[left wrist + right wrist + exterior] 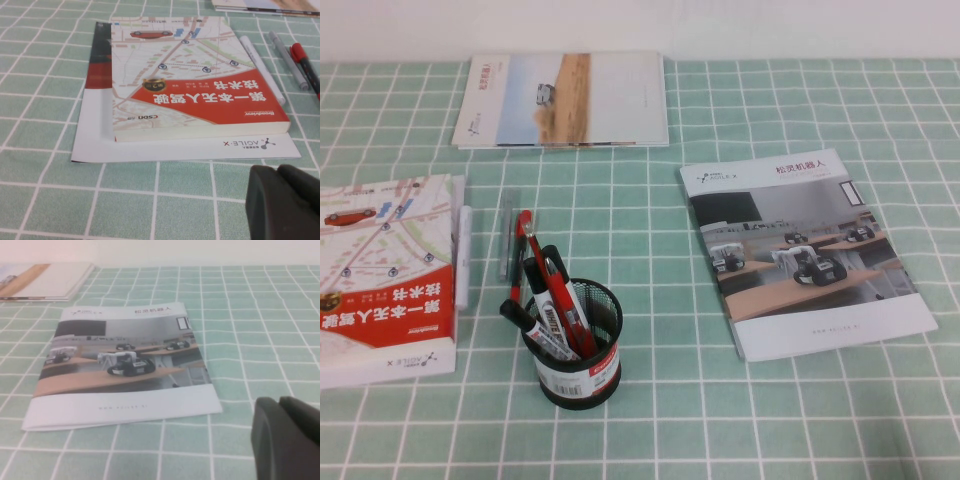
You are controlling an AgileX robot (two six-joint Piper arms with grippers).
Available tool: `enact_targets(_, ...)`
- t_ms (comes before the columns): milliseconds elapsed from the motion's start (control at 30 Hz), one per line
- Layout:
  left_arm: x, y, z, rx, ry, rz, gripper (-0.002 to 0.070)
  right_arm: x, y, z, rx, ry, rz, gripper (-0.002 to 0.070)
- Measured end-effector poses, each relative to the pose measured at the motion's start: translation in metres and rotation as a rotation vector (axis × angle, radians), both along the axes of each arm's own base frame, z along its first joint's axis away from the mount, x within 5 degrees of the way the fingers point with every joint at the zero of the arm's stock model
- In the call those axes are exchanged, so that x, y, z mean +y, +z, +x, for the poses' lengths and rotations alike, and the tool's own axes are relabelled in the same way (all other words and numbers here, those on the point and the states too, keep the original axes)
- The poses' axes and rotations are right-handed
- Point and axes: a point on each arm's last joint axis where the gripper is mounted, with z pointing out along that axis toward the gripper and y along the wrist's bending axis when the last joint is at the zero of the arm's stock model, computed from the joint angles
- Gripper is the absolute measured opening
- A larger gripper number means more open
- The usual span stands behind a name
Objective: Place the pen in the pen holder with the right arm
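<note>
The black wire-mesh pen holder (584,372) stands upright near the table's front, left of centre. A black pen (541,336) with a white label leans out of it to the left, beside a second black one (534,284) and a red-bodied pen (564,303). Neither arm shows in the high view. My right gripper (277,402) is shut and empty, low over the cloth near a robot brochure (120,365), far from the holder. Just as empty, my left gripper (277,172) is shut in front of a red and white book (190,90).
A red pen (520,250), a thin clear-grey pen (504,236) and a white pen (463,255) lie between the book (380,275) and the holder. A brochure (805,250) lies at the right and a booklet (565,100) at the back.
</note>
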Motion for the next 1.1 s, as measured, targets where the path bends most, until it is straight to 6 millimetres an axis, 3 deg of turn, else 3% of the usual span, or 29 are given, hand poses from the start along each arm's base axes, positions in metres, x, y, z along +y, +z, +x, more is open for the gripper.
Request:
enact_targets(167,0.000,0.000,0.000,0.000,0.000,0.000,-0.0004,-0.003,-0.005,-0.008,0.022,-0.024,-0.003,-0.0019)
enact_targets(1100,0.000,0.000,0.000,0.000,0.000,0.000,-0.0004,0.005,-0.014,-0.011,0.099,0.115,-0.071,-0.0019)
